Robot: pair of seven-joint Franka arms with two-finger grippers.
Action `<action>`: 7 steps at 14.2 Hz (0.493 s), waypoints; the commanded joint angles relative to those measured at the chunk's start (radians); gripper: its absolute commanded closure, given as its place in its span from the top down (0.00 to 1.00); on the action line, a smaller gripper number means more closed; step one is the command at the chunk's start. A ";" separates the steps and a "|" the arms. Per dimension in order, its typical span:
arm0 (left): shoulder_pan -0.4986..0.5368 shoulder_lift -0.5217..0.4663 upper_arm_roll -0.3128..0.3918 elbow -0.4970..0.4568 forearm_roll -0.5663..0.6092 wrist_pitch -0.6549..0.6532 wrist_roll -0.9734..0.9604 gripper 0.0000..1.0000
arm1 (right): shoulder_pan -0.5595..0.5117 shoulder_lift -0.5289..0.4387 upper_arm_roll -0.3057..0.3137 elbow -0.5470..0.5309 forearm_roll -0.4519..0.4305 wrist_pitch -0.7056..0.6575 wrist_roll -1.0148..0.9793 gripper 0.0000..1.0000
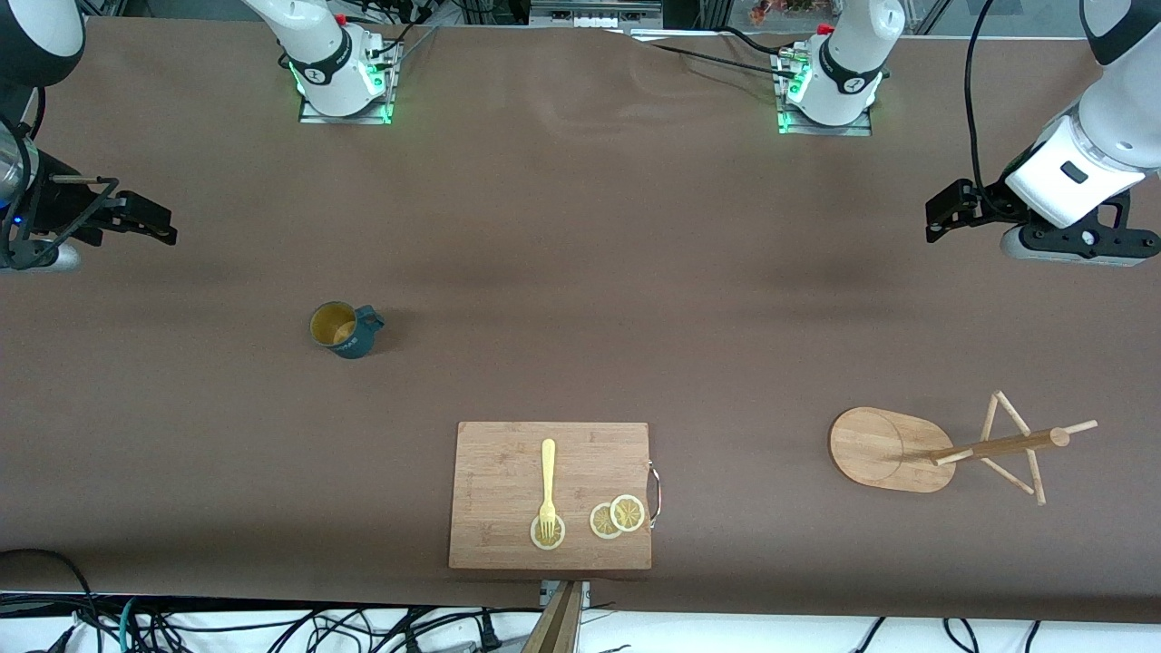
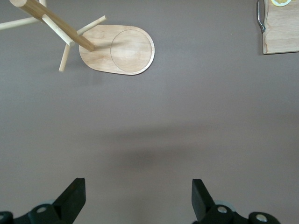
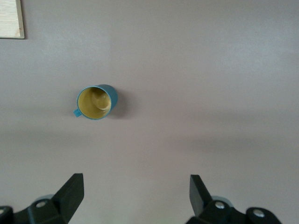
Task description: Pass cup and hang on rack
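The cup [image 1: 343, 328], a dark teal mug with a yellowish inside, stands upright on the brown table toward the right arm's end, its handle turned toward the left arm's end. It also shows in the right wrist view as the cup [image 3: 96, 102]. The wooden rack [image 1: 884, 449] stands toward the left arm's end on its oval base, and its post and pegs show in the left wrist view above the rack base [image 2: 117, 56]. My right gripper [image 1: 159, 222] hangs open and empty over bare table at its end. My left gripper [image 1: 936, 220] hangs open and empty over bare table at the other end.
A rectangular wooden cutting board [image 1: 508, 462] lies near the table's front edge, midway between the arms. A yellow fork [image 1: 548, 476] and lemon slices [image 1: 617, 517] lie on it. A metal handle [image 1: 655, 494] sits on its side toward the rack.
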 commanded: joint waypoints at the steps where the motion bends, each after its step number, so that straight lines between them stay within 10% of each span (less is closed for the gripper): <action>1: 0.003 0.004 0.001 0.020 -0.014 -0.013 0.003 1.00 | 0.005 0.009 -0.006 0.024 -0.010 -0.021 -0.007 1.00; 7: 0.003 0.006 0.002 0.020 -0.015 -0.013 0.005 1.00 | 0.013 0.009 -0.004 0.024 0.002 -0.031 -0.010 1.00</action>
